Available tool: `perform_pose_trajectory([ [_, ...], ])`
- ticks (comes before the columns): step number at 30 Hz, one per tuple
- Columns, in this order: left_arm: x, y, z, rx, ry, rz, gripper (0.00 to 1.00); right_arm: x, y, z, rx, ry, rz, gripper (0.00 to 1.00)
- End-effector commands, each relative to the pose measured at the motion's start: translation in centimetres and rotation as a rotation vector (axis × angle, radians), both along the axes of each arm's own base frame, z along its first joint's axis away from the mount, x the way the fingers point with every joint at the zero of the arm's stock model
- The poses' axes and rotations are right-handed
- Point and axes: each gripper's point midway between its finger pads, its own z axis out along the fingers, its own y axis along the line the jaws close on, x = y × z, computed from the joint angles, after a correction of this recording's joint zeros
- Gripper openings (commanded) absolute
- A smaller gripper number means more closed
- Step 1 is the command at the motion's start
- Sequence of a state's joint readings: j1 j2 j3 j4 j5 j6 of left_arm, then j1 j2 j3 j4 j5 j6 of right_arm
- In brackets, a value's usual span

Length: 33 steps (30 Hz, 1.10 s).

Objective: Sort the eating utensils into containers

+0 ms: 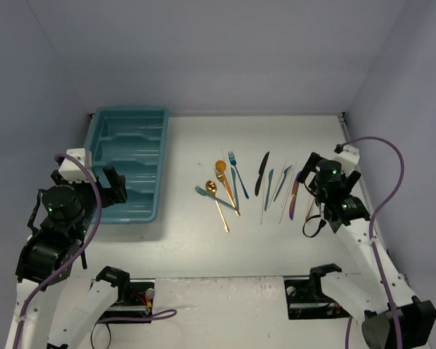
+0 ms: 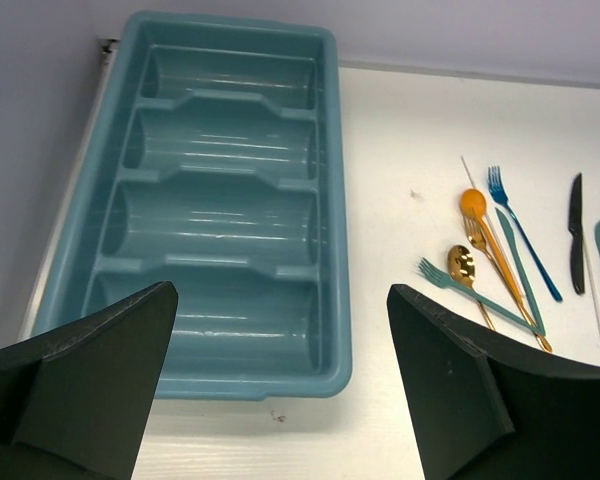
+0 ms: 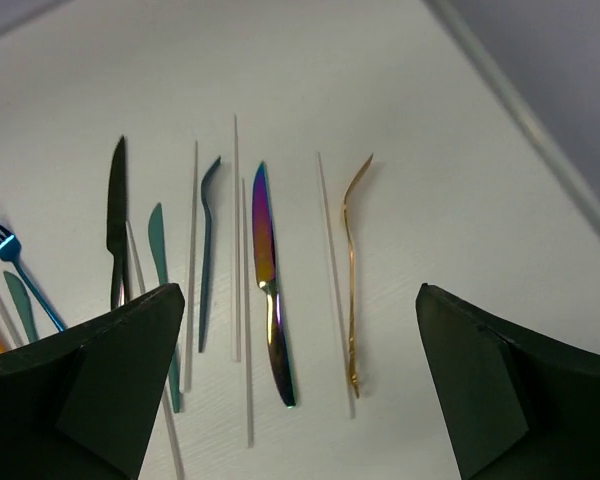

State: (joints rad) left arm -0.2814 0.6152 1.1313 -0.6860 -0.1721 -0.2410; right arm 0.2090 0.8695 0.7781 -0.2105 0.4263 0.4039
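Four long compartments of the teal cutlery tray (image 2: 332,200) hold nothing so far, and every utensil lies on the white table (image 1: 203,254) to the tray's right, so the sorting looks not yet begun. The pieces lie roughly parallel in a loose row between the two arms, though several at the row's left end cross and lie on top of each other. The left gripper (image 2: 280,300) hangs over the tray's near end with its fingers spread wide and nothing between them. The right gripper (image 3: 300,300) is likewise spread and bare above the row's right end. Beneath it lie an iridescent purple knife (image 3: 269,290) and a gold fork (image 3: 352,270), with thin white sticks (image 3: 236,240) between and beside them. Further left lie a black knife (image 3: 117,225), a blue fork (image 1: 237,174), two gold spoons (image 1: 221,169) and a teal fork (image 2: 460,290). The right arm appears better placed for a first pick.
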Motion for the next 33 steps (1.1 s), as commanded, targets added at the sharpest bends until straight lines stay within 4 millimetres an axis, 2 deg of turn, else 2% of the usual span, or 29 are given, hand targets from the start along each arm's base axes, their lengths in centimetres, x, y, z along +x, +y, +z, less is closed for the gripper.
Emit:
perform_pose_trajectory([
  [1, 0.9, -2.1, -0.1, -0.059, 0.017, -0.074, 0.84, 0.7, -0.2, -4.2, 0.156, 0.077, -0.143, 1.00],
  [6, 0.5, -3.8, -2.2, -0.125, 0.091, -0.142, 0.84, 1.4, -0.7, -6.9, 0.191, 0.148, -0.187, 0.92],
  [8, -0.3, -4.4, -3.5, -0.133, 0.146, -0.173, 0.84, 1.8, -1.0, -8.2, 0.202, 0.183, -0.208, 0.87],
  [13, -1.5, -3.7, -5.3, -0.105, 0.212, -0.159, 0.84, 2.8, -0.9, -10.8, 0.237, 0.238, -0.227, 0.81],
  [17, -2.0, -3.4, -5.2, -0.085, 0.218, -0.156, 0.84, 3.1, -1.5, -12.4, 0.246, 0.277, -0.241, 0.72],
  [21, -2.5, -3.3, -5.3, -0.076, 0.230, -0.161, 0.84, 3.0, -2.8, -12.8, 0.237, 0.274, -0.258, 0.61],
  [23, -2.6, -3.2, -5.3, -0.078, 0.233, -0.157, 0.84, 3.2, -2.8, -13.1, 0.240, 0.272, -0.250, 0.56],
  [24, -2.6, -3.2, -5.3, -0.077, 0.232, -0.157, 0.84, 3.1, -3.6, -13.4, 0.246, 0.275, -0.270, 0.54],
  [27, -2.6, -3.3, -5.3, -0.076, 0.235, -0.164, 0.84, 3.1, -3.6, -15.0, 0.266, 0.309, -0.255, 0.51],
  [33, -2.6, -3.3, -5.4, -0.077, 0.238, -0.161, 0.84, 3.0, -4.4, -16.8, 0.289, 0.335, -0.255, 0.45],
])
